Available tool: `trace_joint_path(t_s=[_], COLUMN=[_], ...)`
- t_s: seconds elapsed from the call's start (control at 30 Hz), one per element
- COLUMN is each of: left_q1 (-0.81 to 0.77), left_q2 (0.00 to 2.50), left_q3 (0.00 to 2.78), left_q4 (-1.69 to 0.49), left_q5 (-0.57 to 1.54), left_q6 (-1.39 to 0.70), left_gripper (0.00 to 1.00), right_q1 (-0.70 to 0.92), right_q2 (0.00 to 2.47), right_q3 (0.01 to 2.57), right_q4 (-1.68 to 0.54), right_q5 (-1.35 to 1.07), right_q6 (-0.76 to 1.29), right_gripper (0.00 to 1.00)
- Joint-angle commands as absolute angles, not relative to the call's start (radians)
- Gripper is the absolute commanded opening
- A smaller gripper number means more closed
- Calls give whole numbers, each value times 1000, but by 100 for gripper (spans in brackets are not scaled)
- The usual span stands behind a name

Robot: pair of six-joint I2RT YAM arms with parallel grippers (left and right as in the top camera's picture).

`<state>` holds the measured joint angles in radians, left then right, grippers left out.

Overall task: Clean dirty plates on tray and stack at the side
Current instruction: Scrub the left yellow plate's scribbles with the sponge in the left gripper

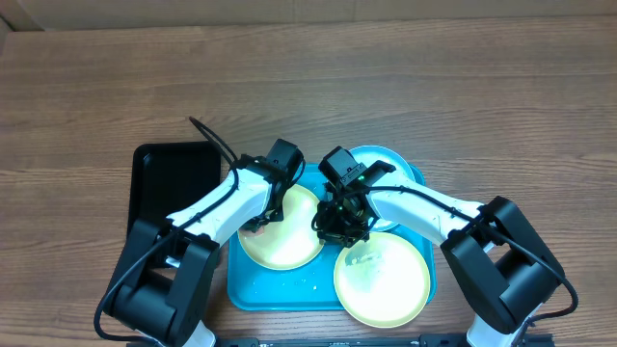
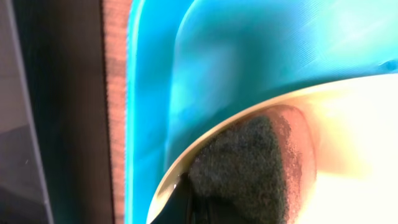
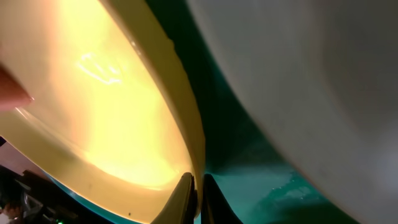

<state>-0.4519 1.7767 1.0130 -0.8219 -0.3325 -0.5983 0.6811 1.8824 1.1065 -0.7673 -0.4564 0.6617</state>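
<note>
Overhead, the right arm point(image 1: 424, 200) is covering most of the light blue plate point(image 1: 390, 156), and the left arm point(image 1: 231, 198) is hiding an edge of the left yellow plate point(image 1: 289, 239). In the left wrist view a blurred dark spongy pad point(image 2: 249, 168) is running off the bottom edge. In the right wrist view a pale plate point(image 3: 311, 74) is blurring out at upper right.

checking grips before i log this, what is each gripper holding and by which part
Right gripper pinches the rim of a pale yellow plate. Left gripper appears to hold a dark sponge by its near end, against that plate.
</note>
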Motion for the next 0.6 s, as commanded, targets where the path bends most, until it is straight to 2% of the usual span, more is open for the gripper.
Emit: trace_joint_path(t_s=[0.0, 0.57], left_q1=[-440, -439], left_q2=[1804, 1804], left_q3=[1077, 1144], left_q4=[-787, -725], left_q5=[-347, -370], left_q6=[-568, -474], left_gripper=[4, 4], right_q1=[678, 678], right_q2=[1876, 1876], right_q3=[1102, 1102], right_q4=[-784, -791], right_q5=[-432, -432], right_q6=[627, 620], right_gripper=[4, 4])
